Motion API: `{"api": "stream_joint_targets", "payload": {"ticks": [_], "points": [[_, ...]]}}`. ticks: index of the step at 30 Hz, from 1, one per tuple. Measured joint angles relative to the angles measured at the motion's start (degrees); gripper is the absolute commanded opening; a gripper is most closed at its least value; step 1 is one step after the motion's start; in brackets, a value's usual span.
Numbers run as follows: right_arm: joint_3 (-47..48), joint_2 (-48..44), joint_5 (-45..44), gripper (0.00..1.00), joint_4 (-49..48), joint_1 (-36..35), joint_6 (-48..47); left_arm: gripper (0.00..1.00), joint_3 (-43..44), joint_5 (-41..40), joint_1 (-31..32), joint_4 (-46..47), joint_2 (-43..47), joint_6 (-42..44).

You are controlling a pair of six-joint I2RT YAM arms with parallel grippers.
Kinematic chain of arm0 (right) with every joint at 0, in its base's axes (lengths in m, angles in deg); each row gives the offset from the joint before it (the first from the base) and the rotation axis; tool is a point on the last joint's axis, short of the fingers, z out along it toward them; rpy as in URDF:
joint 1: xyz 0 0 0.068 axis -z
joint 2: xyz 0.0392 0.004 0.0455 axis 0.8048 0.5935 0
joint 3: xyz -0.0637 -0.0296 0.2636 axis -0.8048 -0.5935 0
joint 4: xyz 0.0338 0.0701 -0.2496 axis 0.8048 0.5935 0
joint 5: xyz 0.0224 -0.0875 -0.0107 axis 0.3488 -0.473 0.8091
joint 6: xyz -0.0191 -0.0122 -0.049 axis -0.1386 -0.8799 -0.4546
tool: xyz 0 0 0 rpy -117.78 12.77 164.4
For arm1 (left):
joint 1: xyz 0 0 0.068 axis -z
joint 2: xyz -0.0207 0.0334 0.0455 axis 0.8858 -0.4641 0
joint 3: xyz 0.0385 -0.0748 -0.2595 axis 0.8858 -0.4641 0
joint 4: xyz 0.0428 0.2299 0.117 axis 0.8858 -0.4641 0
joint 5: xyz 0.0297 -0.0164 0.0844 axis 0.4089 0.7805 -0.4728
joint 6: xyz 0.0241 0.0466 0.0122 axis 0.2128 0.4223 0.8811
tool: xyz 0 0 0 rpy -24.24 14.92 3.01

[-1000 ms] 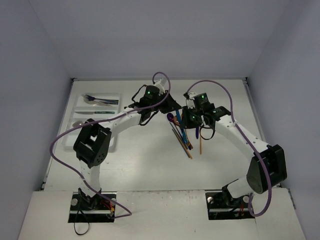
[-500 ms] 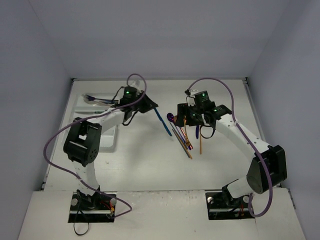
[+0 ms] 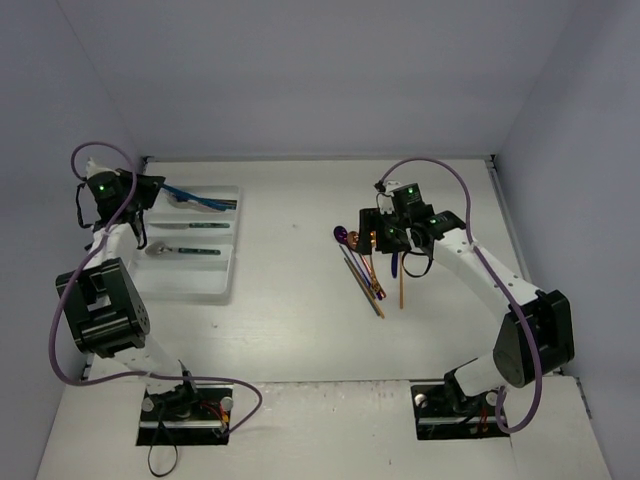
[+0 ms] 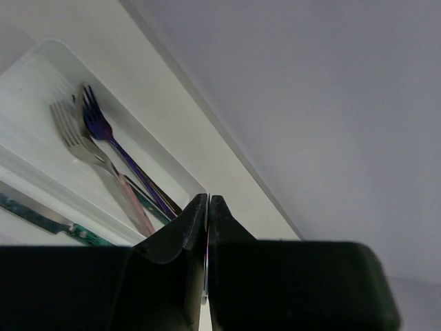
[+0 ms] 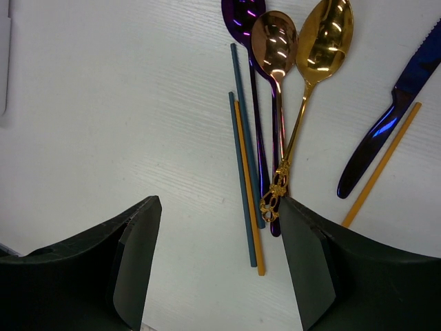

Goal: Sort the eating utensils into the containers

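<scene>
The white tray (image 3: 190, 278) lies at the left, with forks (image 3: 212, 204) in its far compartment, a teal knife (image 3: 205, 224) in the middle one and a spoon (image 3: 158, 248) in the near one. My left gripper (image 3: 148, 188) hangs at the tray's far left corner, shut on a slim blue utensil (image 3: 180, 192) that reaches over the fork compartment. Only a thin blue edge (image 4: 204, 258) of it shows between the jaws of the left gripper (image 4: 208, 200). My right gripper (image 3: 378, 240) (image 5: 220, 203) stands open over loose utensils: purple spoon (image 5: 241, 14), copper spoon (image 5: 274, 38), gold spoon (image 5: 329, 27), blue knife (image 5: 393, 110).
Teal sticks (image 5: 239, 138) and orange sticks (image 5: 248, 186) lie among the loose utensils mid-table. A silver fork (image 4: 72, 131) and a purple fork (image 4: 103, 131) rest in the tray's far compartment (image 4: 34, 89). Grey walls enclose the table on three sides.
My left arm swung from the table's middle to the far left, carrying the blue utensil to the tray. My right gripper opened and stayed over the loose pile.
</scene>
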Motion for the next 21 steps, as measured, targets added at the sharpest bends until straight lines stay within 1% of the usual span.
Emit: {"api": "stream_joint_targets", "payload": {"ticks": [4, 9, 14, 15, 17, 19, 21], "points": [[-0.7, 0.0, 0.0, 0.67, 0.0, 1.2, -0.1, 0.00, 0.2, 0.3, -1.9, 0.8, -2.6, 0.1], [-1.6, -0.1, 0.2, 0.66, 0.0, 2.1, -0.2, 0.00, 1.0, 0.5, -2.0, 2.5, -8.3, 0.0], [-2.4, -0.2, 0.3, 0.67, 0.0, 2.5, -0.2, 0.00, 0.7, 0.5, -1.9, 3.8, -11.4, 0.0], [-2.6, -0.3, 0.4, 0.67, 0.0, 2.5, -0.2, 0.02, 0.6, 0.5, -1.7, 4.6, -11.9, 0.0], [-3.0, -0.4, 0.6, 0.67, 0.0, 2.5, -0.2, 0.09, 0.3, 0.5, -1.6, 6.2, -12.7, 0.0], [-3.3, -0.5, 0.7, 0.67, 0.0, 2.5, -0.2, 0.19, -0.5, 0.6, -1.6, 7.1, -13.1, 0.1], [-3.6, -0.6, 0.7, 0.67, 0.0, 2.5, -0.2, 0.33, -1.3, 0.6, -1.6, 7.5, -13.2, 0.4]]}}
